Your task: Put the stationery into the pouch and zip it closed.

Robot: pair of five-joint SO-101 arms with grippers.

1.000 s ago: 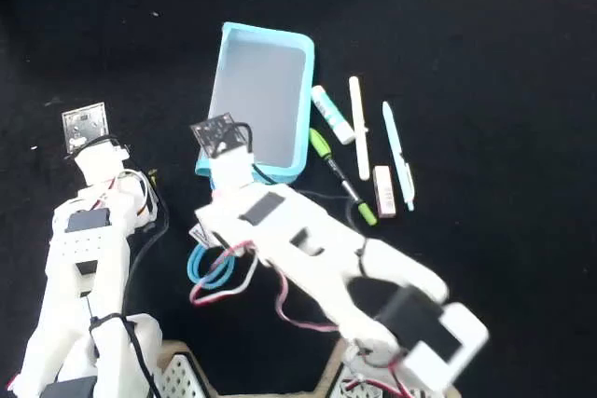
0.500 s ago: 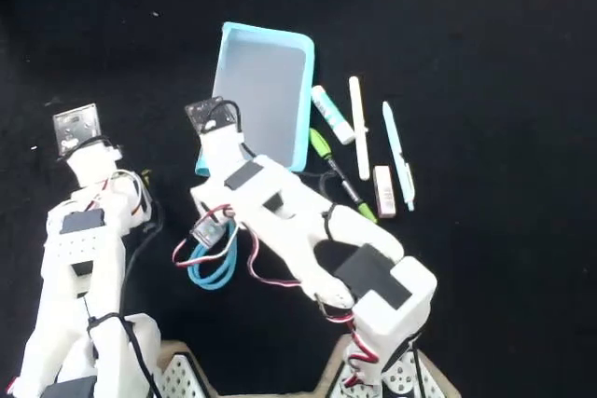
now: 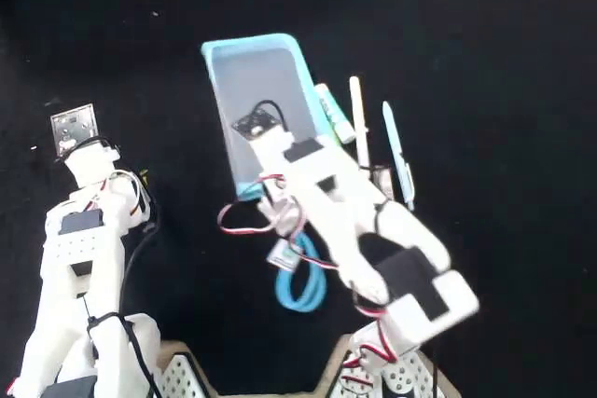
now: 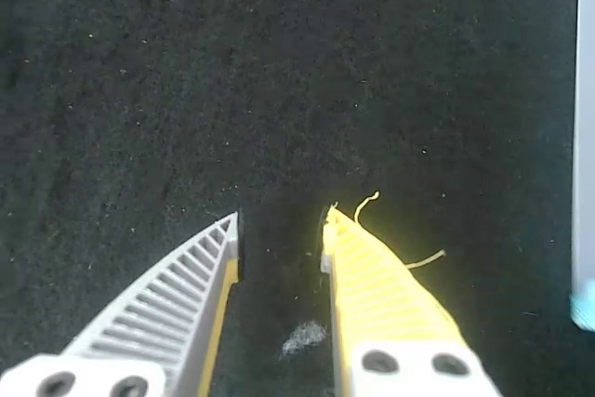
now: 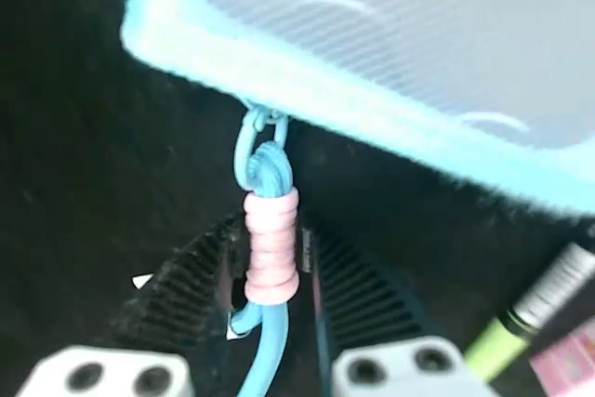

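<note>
Right wrist view: the right gripper (image 5: 268,239) pinches the blue pull cord (image 5: 265,160) of the pouch (image 5: 390,44). The left gripper (image 4: 279,225) hangs narrowly parted and empty above the table (image 4: 139,62). Pens (image 3: 397,156) lie beside the pouch.

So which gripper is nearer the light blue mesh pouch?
Right. The right gripper sits at the light blue pouch edge, shut on its blue zipper cord; the left gripper hangs aside over black cloth.
</note>
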